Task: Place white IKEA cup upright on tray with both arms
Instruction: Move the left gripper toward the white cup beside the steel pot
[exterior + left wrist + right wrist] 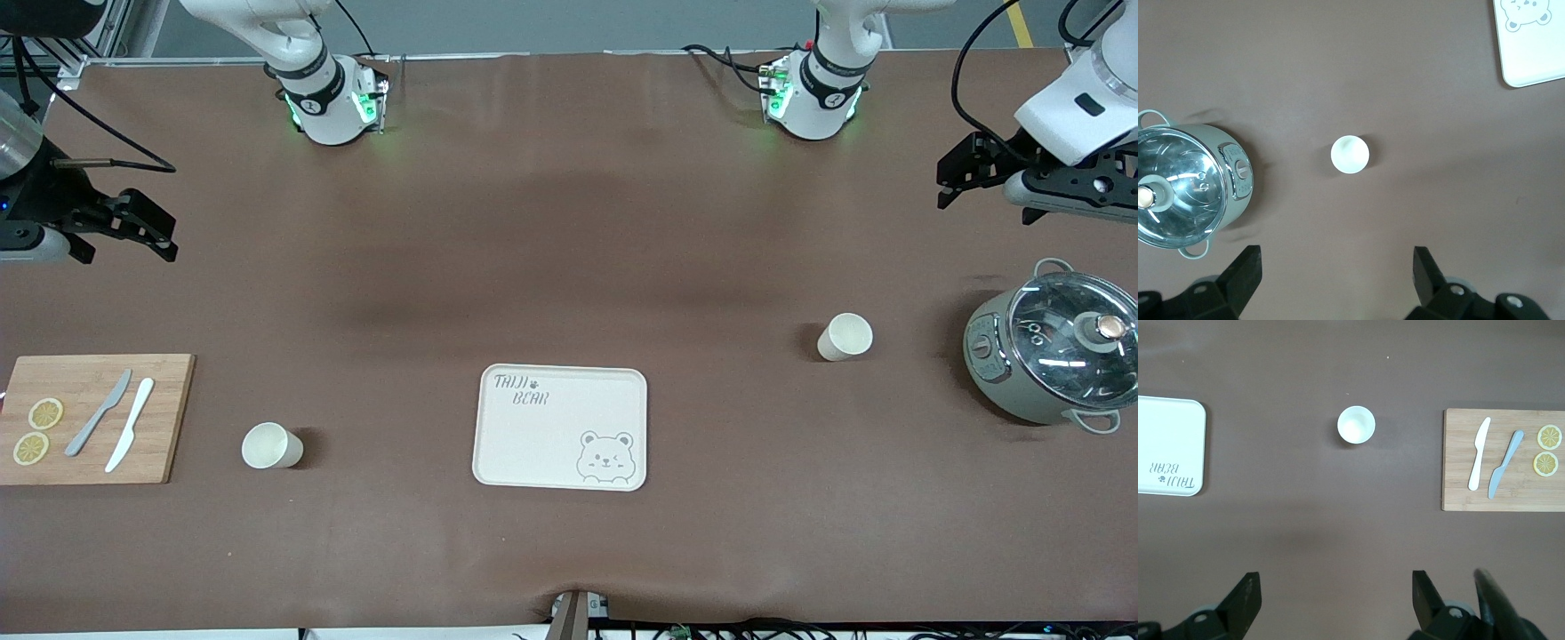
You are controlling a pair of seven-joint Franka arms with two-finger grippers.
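Note:
Two white cups stand on the brown table. One cup is toward the left arm's end, the other cup toward the right arm's end. Between them lies the cream tray with a bear drawing, nothing on it. My left gripper hangs open in the air at its end of the table, holding nothing. My right gripper hangs open and holds nothing at the other end.
A wooden cutting board with two knives and two lemon slices lies beside the cup at the right arm's end. A grey pot with a glass lid stands at the left arm's end.

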